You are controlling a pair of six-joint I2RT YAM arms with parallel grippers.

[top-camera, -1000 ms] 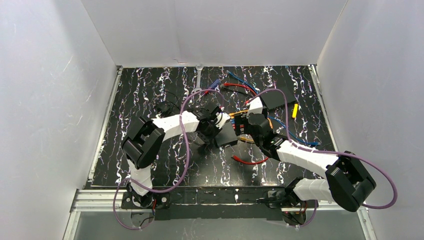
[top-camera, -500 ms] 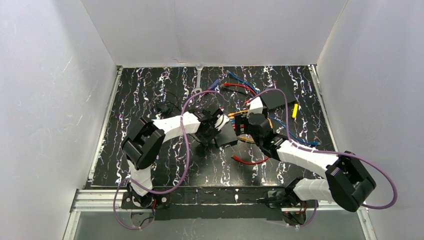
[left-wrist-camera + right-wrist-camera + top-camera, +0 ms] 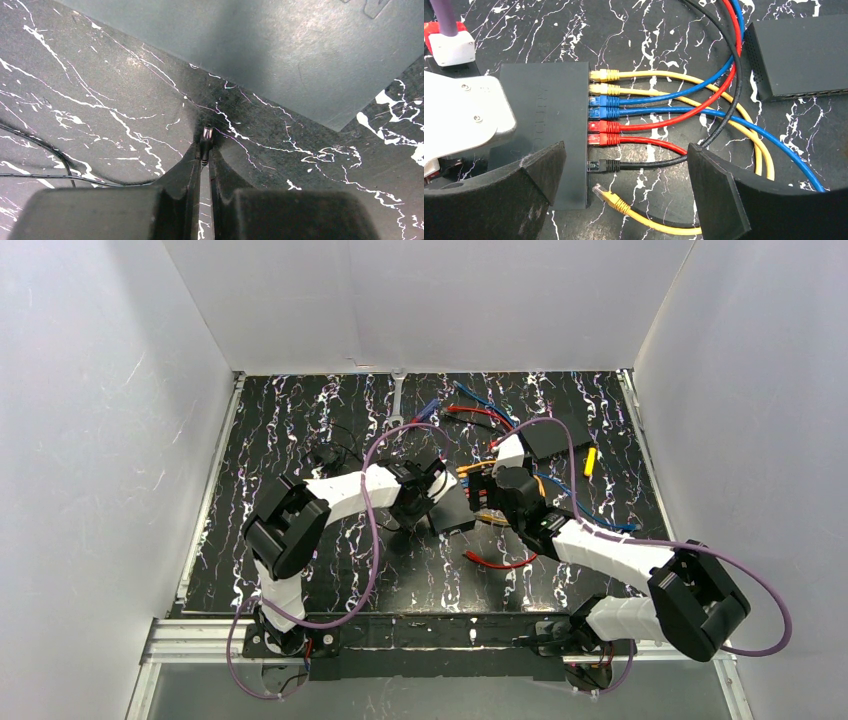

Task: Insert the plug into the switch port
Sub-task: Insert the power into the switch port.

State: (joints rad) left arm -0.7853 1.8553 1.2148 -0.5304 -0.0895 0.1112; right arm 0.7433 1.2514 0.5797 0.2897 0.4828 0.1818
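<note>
Nearest the arm bases, the black white-veined table (image 3: 300,440) is mostly bare, with one loose red cable (image 3: 500,562) lying on it and broad open room over to the left rail. Past that, the left gripper (image 3: 206,150) has its jaws pressed together, pinching one small plug (image 3: 207,134) by its shaft, so the metal tip pokes out beyond the fingertips. The tip points at the switch (image 3: 300,50) and stops short of its slanted edge, with a strip of table between them. The switch lies flat mid-table between the two grippers, its row of sockets facing right. The right gripper (image 3: 625,150) hangs over that socket edge with its jaws spread wide, one finger (image 3: 539,190) above the box and the other above the cables, gripping nothing. Seven cables are plugged in: two yellow (image 3: 649,75), two blue (image 3: 634,102), two red (image 3: 624,125) and one black (image 3: 634,162). One loose yellow plug (image 3: 604,195) lies just beside the lowest socket, unplugged. The cables fan out and crowd that side. Farther right lies a second black box (image 3: 804,55), well apart from the switch, then one short yellow piece (image 3: 590,460). White walls (image 3: 430,300) close in the far edge and both sides.
</note>
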